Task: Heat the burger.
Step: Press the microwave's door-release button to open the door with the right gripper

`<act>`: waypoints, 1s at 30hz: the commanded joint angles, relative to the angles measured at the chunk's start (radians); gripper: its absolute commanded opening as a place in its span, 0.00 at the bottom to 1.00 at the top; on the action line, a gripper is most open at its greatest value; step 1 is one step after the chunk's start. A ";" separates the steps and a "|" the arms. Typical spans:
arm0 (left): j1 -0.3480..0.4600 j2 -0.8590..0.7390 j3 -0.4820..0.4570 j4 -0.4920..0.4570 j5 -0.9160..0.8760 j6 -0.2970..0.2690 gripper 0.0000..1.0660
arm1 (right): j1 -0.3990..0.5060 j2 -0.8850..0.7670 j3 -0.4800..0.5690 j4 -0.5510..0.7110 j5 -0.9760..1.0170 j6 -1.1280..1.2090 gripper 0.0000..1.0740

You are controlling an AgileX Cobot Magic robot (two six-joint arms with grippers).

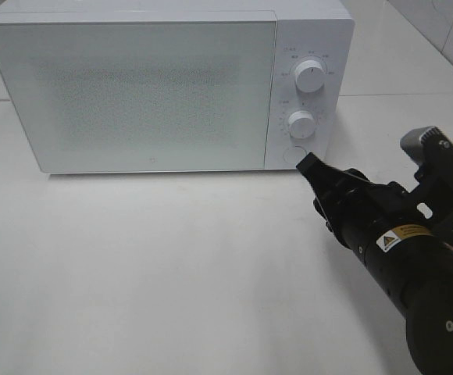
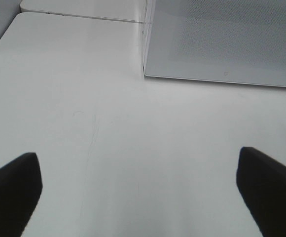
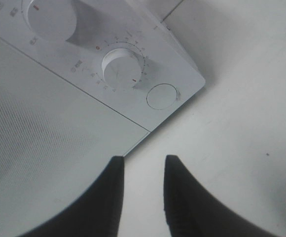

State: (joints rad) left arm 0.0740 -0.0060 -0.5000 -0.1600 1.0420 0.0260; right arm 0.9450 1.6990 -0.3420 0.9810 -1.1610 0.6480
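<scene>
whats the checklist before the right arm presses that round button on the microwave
1. Microwave door shut: ok, flush with the front.
2. Right gripper aimed at round button: ok, close but not touching it in the wrist view.
3. Right jaws empty: ok, narrow gap, nothing between.
4. Left gripper out of the way: ok, open, over the table.
5. Burger located: cannot tell, not in view.

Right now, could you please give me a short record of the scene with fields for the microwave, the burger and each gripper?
microwave: white, on the table, door shut
burger: not visible in any view
left gripper: wide open above the table, holding nothing
right gripper: fingers close together with a small gap, empty, tip near the round button
</scene>
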 commanded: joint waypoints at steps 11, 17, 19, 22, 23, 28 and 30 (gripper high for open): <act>0.002 -0.019 0.003 0.001 -0.010 -0.004 0.94 | 0.004 0.001 -0.011 -0.005 0.073 0.568 0.16; 0.002 -0.019 0.003 0.001 -0.010 -0.004 0.94 | 0.004 0.001 -0.011 -0.005 0.118 0.653 0.15; 0.002 -0.019 0.003 0.001 -0.010 -0.004 0.94 | 0.004 0.001 -0.011 -0.005 0.118 0.653 0.14; 0.002 -0.019 0.003 0.001 -0.010 -0.004 0.94 | 0.000 0.001 -0.011 -0.006 0.123 0.646 0.00; 0.002 -0.019 0.003 0.001 -0.010 -0.004 0.94 | 0.000 0.001 -0.011 -0.006 0.123 0.641 0.00; 0.002 -0.019 0.003 0.001 -0.010 -0.004 0.94 | 0.000 0.001 -0.011 -0.005 0.123 0.633 0.00; 0.002 -0.019 0.003 0.001 -0.010 -0.004 0.94 | 0.000 0.006 -0.011 -0.005 0.122 0.633 0.00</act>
State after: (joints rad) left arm 0.0740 -0.0060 -0.5000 -0.1600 1.0420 0.0260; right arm 0.9450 1.7020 -0.3420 0.9810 -1.0470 1.2900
